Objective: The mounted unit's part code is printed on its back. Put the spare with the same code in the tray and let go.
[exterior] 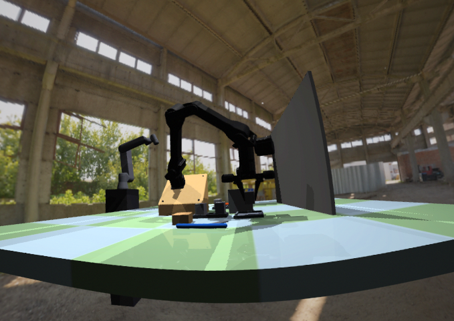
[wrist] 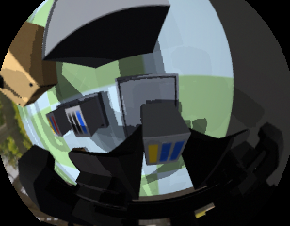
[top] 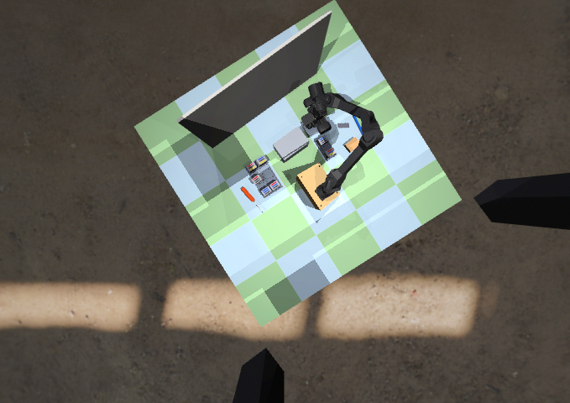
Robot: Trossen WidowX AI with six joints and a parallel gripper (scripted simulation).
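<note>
your gripper (wrist: 159, 166) is clamped on a small dark grey block (wrist: 163, 132), with its yellow and two blue stripes facing the wrist camera, so it's gripping the spare, not empty. in the exterior view the gripper (exterior: 247, 190) hangs low, pointing straight down just above the table (exterior: 310, 234), right beside the tall dark panel (exterior: 303, 151).

from the top, the gripper (top: 314, 124) sits at the flat grey tray, beyond the light grey box (top: 290, 143) and a small stand with striped units (top: 326, 146). so the held block is near the tray's end, but you can't really tell from up there if it's over the tray or just beside it. in the wrist view the light grey box shows up further out, with the tray directly under the block.

further out you've got the tan wedge (top: 315, 185) under the arm's base, a small tan block (top: 351, 143), a blue pen (exterior: 201, 225), a rack of more striped spares (top: 262, 176) and an orange screwdriver (top: 247, 193) beside it.
</note>
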